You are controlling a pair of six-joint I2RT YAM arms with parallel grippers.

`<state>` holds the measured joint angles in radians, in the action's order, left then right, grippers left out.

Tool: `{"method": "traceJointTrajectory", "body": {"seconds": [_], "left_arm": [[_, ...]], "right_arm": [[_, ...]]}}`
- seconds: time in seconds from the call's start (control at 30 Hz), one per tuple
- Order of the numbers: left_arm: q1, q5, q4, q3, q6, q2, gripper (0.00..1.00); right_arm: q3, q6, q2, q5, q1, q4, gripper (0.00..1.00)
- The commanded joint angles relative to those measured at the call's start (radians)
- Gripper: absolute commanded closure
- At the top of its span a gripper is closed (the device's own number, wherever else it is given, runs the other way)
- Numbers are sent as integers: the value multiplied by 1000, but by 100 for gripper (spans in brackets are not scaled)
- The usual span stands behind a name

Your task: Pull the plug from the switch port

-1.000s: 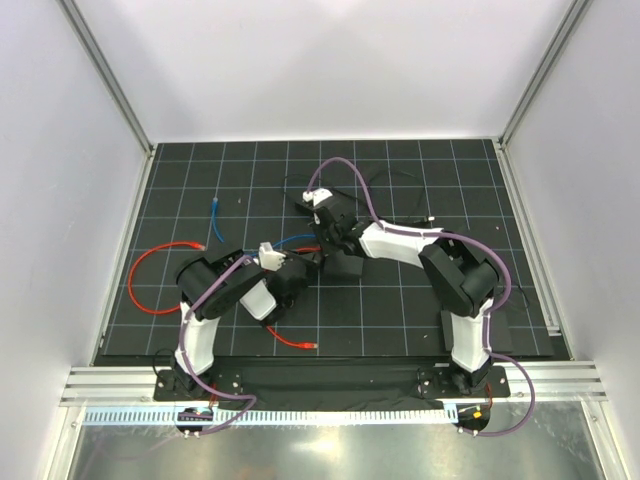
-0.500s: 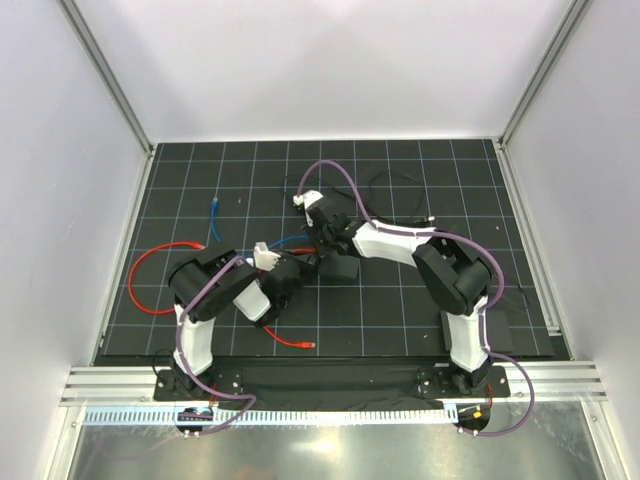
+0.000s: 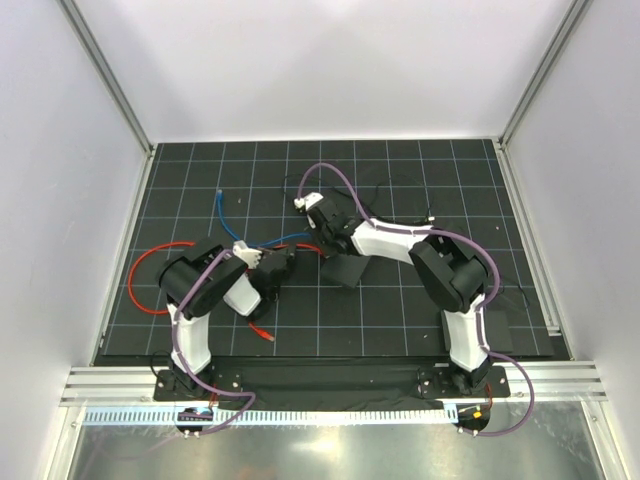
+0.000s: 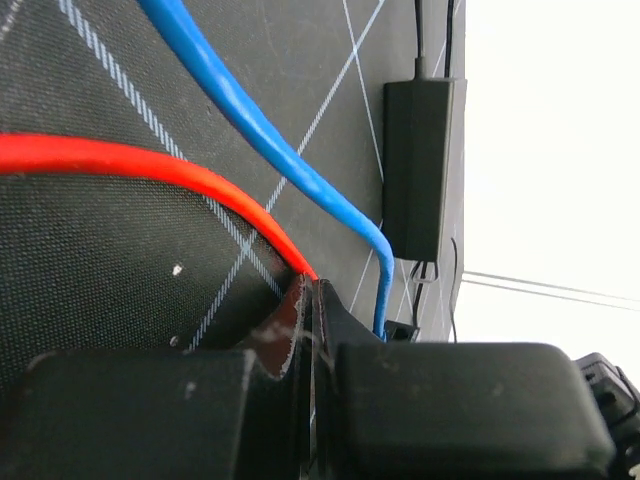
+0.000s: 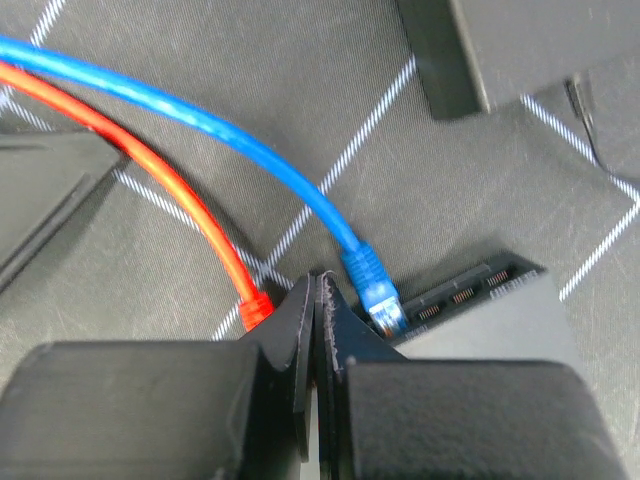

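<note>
While two arms work over the one black, white-gridded mat [image 3: 400,170], the cables count as two red cables [image 3: 134,285], smooth and round, one looping toward the mat's 9 o'clock, and one blue cable [image 3: 218,212], equally glossy, its loose end lying at 11 o'clock from the left gripper [image 3: 278,266]. That gripper's blocky matte-black fingers are pressed together on a red cable, which runs straight into their seam in the left wrist view. One slim rectangular power brick [image 4: 418,165] lies beyond at 1 o'clock, a thin cord leaving its far end. One switch [image 3: 345,268], a flat matte-black box, sits near the mat's middle, at 3 o'clock from the left gripper and 5 o'clock from the right gripper [image 3: 326,238]. The right fingers are closed on each other with nothing seen between them. Just past their tips, at 2 o'clock, the blue plug [image 5: 375,290], with a moulded boot and clear tip, touches the switch's edge, where a row of small rectangular sockets shows. Whether it sits inside a port cannot be told. One red plug [image 5: 255,311] lies at 9 o'clock of those tips.
</note>
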<state>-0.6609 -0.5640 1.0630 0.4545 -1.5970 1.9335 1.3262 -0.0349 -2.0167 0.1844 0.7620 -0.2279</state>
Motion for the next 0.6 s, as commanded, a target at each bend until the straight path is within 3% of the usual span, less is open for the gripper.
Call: {"method": "traceJointTrajectory", "body": {"seconds": [0.0, 0.03, 0.3, 0.4, 0.5, 0.57], "left_arm": [[-3, 8, 26, 4, 52, -16, 100], [-6, 25, 26, 15, 68, -16, 100], [-71, 91, 51, -13, 133, -41, 100], [-109, 125, 54, -23, 186, -76, 100], [-149, 141, 45, -28, 206, -102, 100], [-163, 177, 37, -23, 216, -105, 100]], "right_arm": [[-94, 7, 21, 1, 0, -116, 96], [-116, 3, 51, -6, 0, -99, 91], [-251, -78, 239, 6, 0, 108, 77], [-327, -108, 340, 52, -3, 188, 67], [-360, -140, 410, 99, -6, 191, 54], [-332, -174, 427, 142, -10, 107, 47]]}}
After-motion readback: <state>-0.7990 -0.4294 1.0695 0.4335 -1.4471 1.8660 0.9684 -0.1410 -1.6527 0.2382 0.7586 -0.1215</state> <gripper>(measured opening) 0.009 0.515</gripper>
